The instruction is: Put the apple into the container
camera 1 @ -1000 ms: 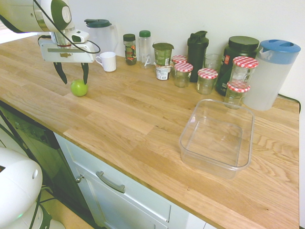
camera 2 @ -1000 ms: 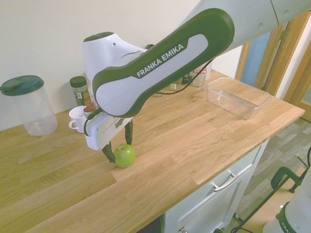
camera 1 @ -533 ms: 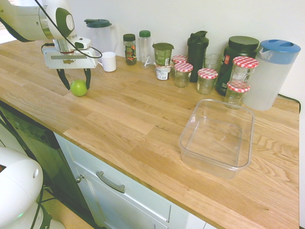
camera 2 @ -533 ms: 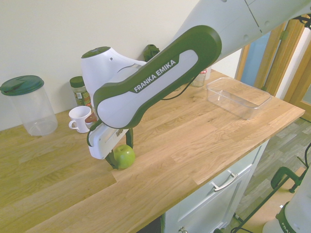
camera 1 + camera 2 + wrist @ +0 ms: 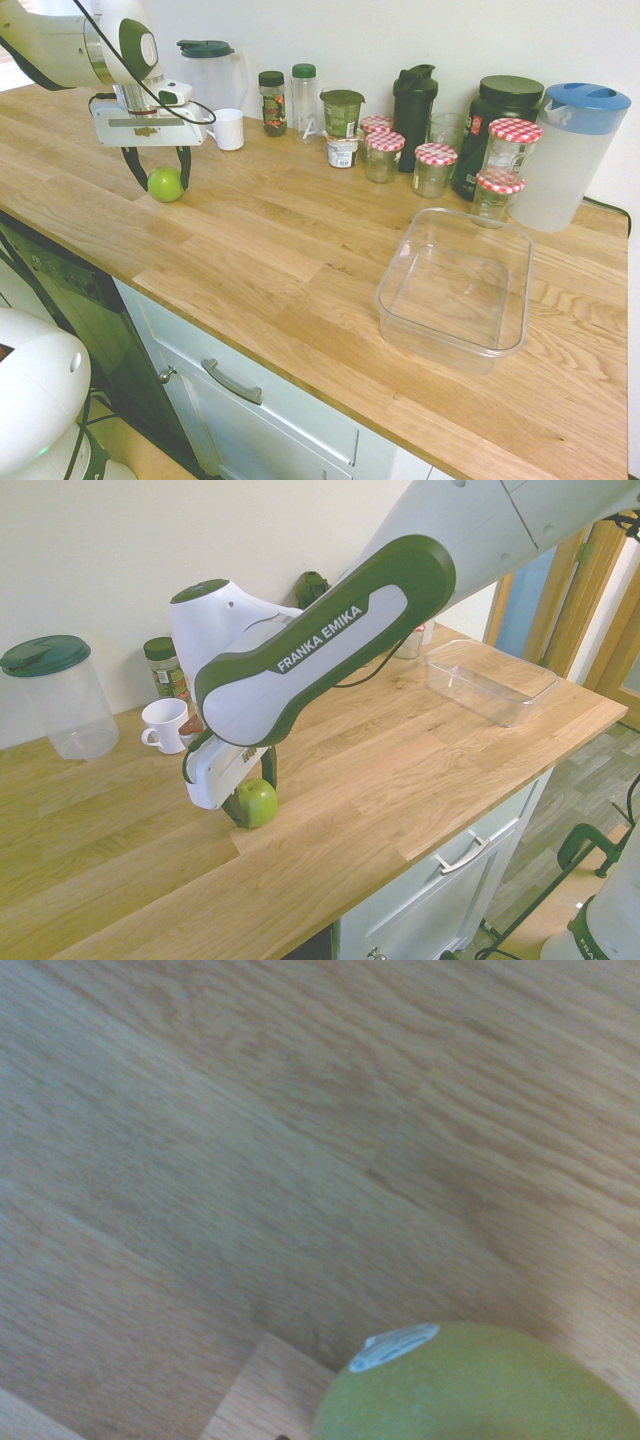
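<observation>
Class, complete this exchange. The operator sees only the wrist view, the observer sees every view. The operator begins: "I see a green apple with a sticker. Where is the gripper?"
Observer: The two dark fingers of the white robot gripper stand on either side of the round green apple, which looks to be on the wooden counter.
Operator: Where is the container?
Observer: The clear plastic rectangular tub stands on the same counter, well away from the apple, toward the row of jars with red-checked lids.
Operator: Anything near the gripper to avoid?
Observer: A white ceramic-looking mug stands behind it, toward the wall.
</observation>
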Robot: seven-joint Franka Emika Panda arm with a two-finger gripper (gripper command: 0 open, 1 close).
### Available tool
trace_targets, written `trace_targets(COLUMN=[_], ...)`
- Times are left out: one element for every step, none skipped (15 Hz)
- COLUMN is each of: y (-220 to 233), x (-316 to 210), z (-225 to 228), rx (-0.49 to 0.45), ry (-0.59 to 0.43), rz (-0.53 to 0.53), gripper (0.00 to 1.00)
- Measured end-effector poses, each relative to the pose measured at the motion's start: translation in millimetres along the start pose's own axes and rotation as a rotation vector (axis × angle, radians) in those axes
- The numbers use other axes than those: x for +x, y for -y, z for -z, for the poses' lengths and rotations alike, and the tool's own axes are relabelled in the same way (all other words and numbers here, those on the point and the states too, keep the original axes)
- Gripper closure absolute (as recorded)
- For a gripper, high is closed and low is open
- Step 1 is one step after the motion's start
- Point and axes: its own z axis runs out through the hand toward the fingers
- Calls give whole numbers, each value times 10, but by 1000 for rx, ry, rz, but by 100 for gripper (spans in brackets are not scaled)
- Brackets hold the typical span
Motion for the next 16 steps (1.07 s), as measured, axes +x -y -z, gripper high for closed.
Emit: trace_targets(y=[6,5,-5,-37,-117,-260,-494,-806,-1176,-1603,-2028,-2463,-2859,-3241,-3631,-3965], x=[-7,-10,-3,24,82,166,282,414,556,697,821,936,1025,1089,1130,1144], z=[2,5,16,62,183,362,596,856,1091,1286,1413,1478,1511,1521,1507,1466], rx=[1,2,5,11,19,22,25,34,42,48,53,57,60,59,55,52], ry=[-1,0,1,-2,-12,-25,-36,-44,-54,-62,-64,-61,-56,-48,-40,-32], rz=[2,0,-5,-17,-40,-74,-127,-191,-253,-317,-385,-451,-515,-582,-645,-701], gripper=[100,100,100,100,100,100,100,100,100,100,100,100,100,100,100,100])
